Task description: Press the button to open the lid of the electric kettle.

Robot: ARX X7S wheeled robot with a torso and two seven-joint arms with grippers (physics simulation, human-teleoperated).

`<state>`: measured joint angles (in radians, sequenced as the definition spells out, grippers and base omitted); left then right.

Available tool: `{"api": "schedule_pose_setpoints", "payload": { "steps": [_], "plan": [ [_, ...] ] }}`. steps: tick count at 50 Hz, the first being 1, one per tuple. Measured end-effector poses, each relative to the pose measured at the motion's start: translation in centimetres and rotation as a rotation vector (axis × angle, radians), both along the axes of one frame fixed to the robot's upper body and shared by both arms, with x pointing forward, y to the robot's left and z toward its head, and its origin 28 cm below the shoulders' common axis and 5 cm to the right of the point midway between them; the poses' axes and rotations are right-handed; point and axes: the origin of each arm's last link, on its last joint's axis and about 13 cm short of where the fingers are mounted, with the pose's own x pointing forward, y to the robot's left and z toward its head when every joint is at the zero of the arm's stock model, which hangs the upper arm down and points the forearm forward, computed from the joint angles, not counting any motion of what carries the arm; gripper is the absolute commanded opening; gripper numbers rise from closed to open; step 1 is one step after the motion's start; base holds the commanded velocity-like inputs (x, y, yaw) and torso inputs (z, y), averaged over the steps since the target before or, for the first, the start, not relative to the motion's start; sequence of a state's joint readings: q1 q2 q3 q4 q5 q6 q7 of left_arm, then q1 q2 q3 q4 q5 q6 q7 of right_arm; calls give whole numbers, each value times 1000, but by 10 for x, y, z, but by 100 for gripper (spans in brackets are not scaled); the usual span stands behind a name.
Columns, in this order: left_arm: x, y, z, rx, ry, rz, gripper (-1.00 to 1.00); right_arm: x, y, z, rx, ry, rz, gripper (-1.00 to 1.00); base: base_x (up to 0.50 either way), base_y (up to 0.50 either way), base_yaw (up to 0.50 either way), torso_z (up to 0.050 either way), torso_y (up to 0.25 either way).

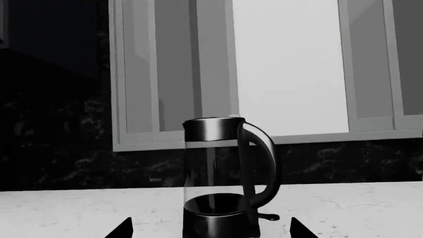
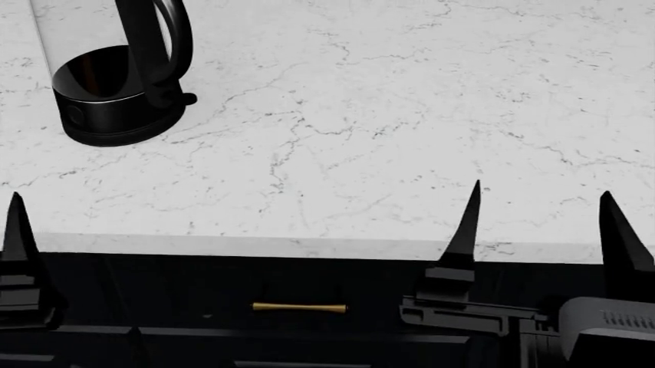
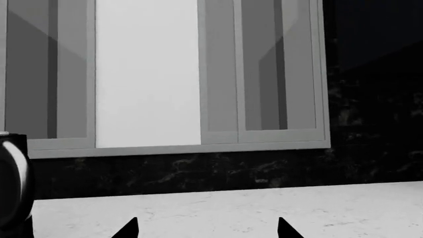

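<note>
The electric kettle point(image 1: 215, 173) stands upright on the white marble counter, with a clear glass body, black base and loop handle point(image 1: 263, 163). Its black lid point(image 1: 211, 128) sits shut on top. The button's face is hidden; only a pale sliver point(image 1: 233, 116) shows on the lid above the handle. In the head view the kettle point(image 2: 113, 107) is at the far left and its lid is out of frame. My left gripper point(image 1: 210, 233) is open and empty, facing the kettle from short of the counter's front edge. My right gripper point(image 2: 542, 230) is open and empty, well to the kettle's right. The kettle's edge point(image 3: 13, 183) shows in the right wrist view.
The marble counter point(image 2: 389, 138) ends at a front edge point(image 2: 307, 247) over a dark cabinet with a brass drawer pull point(image 2: 299, 307). Behind the counter are a dark stone backsplash point(image 1: 59, 148) and a pale-framed window point(image 1: 290, 64).
</note>
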<state>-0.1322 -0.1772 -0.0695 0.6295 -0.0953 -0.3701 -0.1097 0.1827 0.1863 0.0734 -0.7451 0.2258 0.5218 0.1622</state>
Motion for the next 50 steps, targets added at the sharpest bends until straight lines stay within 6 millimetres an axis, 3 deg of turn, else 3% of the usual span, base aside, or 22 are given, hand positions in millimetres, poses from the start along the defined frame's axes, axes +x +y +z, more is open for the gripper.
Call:
{"api": "schedule_pose_setpoints", "payload": {
  "steps": [6,29,40,50],
  "plan": [
    [-3,4,9,10,-44,24,100,-3,-1,9,-14,-16,-1,100,0,31,0,34,0],
    [-7,12,20,17,-89,76,100,-7,-1,17,-41,-49,8,100,41,493,0,50,0],
    [-9,14,21,26,-96,92,100,-8,0,18,-37,-48,20,100,0,0,0,50,0],
    [-9,15,21,32,-98,109,100,-8,1,18,-46,-51,19,100,303,260,0,50,0]
  ]
}}
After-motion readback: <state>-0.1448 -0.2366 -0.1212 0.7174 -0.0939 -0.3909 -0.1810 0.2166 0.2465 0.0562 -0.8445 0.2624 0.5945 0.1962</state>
